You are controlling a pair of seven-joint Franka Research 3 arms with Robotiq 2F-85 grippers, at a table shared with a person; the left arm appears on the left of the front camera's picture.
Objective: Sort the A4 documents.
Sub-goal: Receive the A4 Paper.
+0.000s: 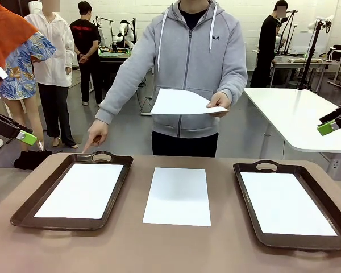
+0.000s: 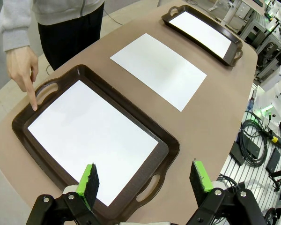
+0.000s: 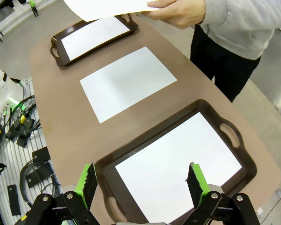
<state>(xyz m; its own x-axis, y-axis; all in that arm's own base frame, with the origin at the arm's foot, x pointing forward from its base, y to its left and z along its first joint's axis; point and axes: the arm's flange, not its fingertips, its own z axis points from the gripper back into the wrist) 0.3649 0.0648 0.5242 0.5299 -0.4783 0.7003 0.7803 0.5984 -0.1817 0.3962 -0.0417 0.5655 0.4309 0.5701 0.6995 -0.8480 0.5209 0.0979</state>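
- Your left pincer [image 2: 145, 176] is hovering with its jaws wide and nothing between them, above the near end of the left dark brown handled tray [image 2: 169, 149]. A plain white A4 paper sheet [image 2: 93, 140] is lying flat on that tray's floor, inside the rim.
- Your right pincer [image 3: 142, 180] is hovering just as wide and just as empty over the near end of the matching right dark brown tray [image 3: 104, 168]. That tray is carrying a second white sheet [image 3: 178, 164].
- A third white A4 sheet [image 1: 178, 196] is lying loose on the bare brown rounded desk [image 1: 176, 250], between the two trays and touching neither. It is probably the next one to file.
- The person in the grey hooded top is holding a fourth white sheet [image 1: 179, 102] roughly level in one hand [image 1: 220, 101], above the desk's far edge. It looks like a sheet being offered or kept in reserve.
- The person's other hand [image 1: 96, 133] is pointing an index finger down at the far handle of the left tray, most likely marking it as the destination.
- Both arms are sitting back over their own trays, so the middle is staying open for a reach.
- Thin paper lying flat is offering no raised edge, so you are likely facing a slide or a pinch at its border.
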